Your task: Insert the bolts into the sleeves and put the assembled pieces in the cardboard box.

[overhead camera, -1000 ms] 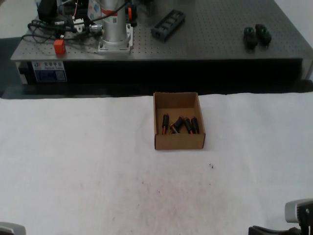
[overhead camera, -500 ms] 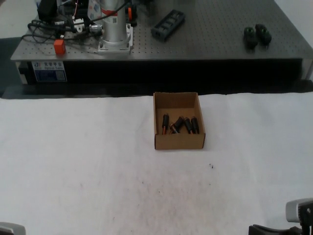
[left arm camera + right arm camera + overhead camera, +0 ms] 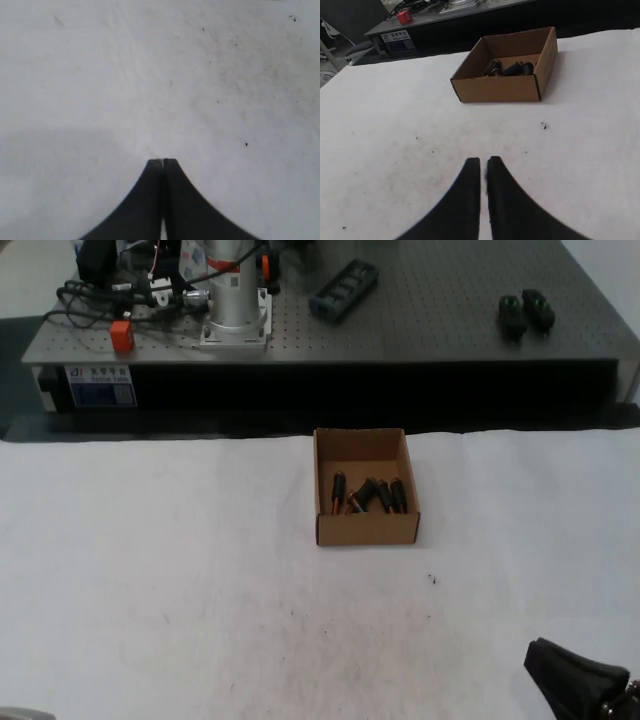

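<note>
The cardboard box (image 3: pixel 366 528) stands in the middle of the white sheet, open at the top. Several black assembled pieces (image 3: pixel 368 494) with orange-red marks lie inside it, toward its near wall. In the right wrist view the box (image 3: pixel 497 91) and the pieces (image 3: pixel 509 68) sit well ahead of my right gripper (image 3: pixel 480 161), which is shut with nothing held. My left gripper (image 3: pixel 163 161) is shut over bare white sheet, also holding nothing. A dark part of the right arm (image 3: pixel 578 686) rises at the near right corner of the high view.
Behind the sheet runs a dark perforated metal table (image 3: pixel 420 320) with a silver post (image 3: pixel 232 290), cables, an orange block (image 3: pixel 121 334), a black slotted tray (image 3: pixel 343 288) and two black knobs (image 3: pixel 525 312). White sheet (image 3: pixel 180 570) lies all around the box.
At the near right corner of the high view the right arm has shifted: its grey part has gone from sight and a dark part now rises there. The box and the pieces have not moved.
</note>
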Controlling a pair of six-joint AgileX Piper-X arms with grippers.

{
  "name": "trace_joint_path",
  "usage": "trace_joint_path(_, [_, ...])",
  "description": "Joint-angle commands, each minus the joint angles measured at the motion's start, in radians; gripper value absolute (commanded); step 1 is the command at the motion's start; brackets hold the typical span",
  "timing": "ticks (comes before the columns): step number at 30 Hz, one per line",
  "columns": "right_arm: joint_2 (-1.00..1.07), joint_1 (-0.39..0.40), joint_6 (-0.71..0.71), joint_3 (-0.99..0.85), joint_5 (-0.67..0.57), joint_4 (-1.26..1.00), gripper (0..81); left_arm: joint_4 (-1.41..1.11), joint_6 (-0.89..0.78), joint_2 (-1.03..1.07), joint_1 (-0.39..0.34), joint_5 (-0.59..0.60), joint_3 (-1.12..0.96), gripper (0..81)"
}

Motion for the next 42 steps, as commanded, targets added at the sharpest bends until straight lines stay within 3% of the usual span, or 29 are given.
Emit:
trace_joint_path(1, [-0.011, -0.003, 0.005, -0.011, 0.0, -0.011, 5.4, -0.002, -0.01, -0.007, 0.001, -0.001, -0.011, 0.6])
trace_joint_path(31, [-0.071, -0.003, 0.005, -0.011, 0.0, -0.011, 5.4, -0.003, -0.01, -0.007, 0.001, -0.001, -0.011, 0.6])
trace_joint_path(42, [-0.071, -0.003, 0.005, -0.011, 0.0, 0.25, 5.4, -0.003, -0.01, -0.007, 0.001, -0.001, -0.011, 0.6])
